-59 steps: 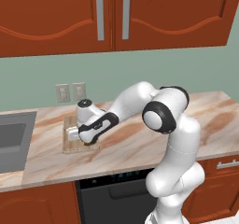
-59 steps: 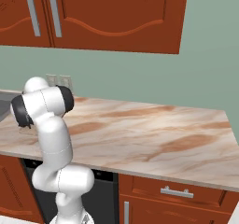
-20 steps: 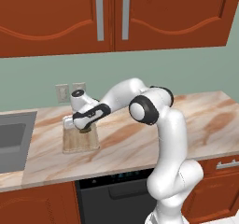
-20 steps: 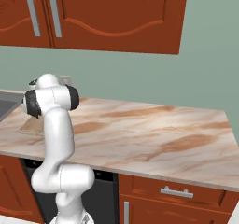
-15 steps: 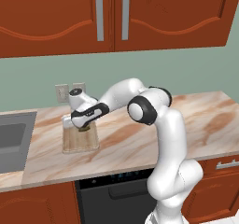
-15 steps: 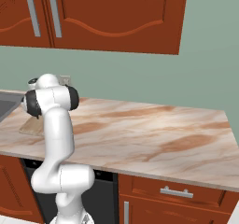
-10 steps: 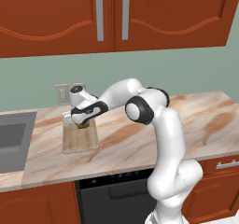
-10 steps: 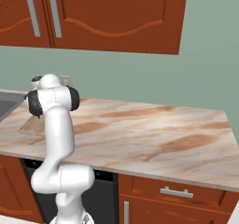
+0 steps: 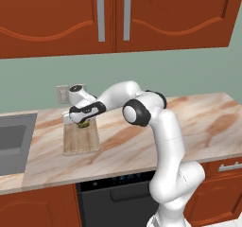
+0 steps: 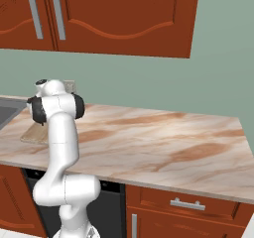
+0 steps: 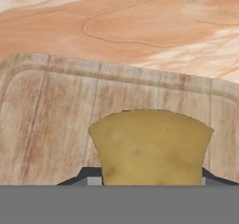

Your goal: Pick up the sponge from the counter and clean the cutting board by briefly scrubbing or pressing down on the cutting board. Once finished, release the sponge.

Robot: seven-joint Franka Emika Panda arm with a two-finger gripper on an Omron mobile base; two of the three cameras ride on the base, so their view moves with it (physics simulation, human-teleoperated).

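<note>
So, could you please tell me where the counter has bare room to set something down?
The counter is bare from the arm rightward to its end. It is crowded on the cutting board beside the sink, where the pincer holds the sponge.

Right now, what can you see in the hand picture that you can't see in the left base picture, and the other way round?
The hand view alone shows the cutting board's grain stripes and raised rim up close, with the sponge squeezed narrow at the bottom, where the shut pincer holds it. The left base view alone shows the white arm, the grey sink, the wall outlet and the red-brown cupboards. Both show the yellow sponge over the board, on the marbled counter.
</note>
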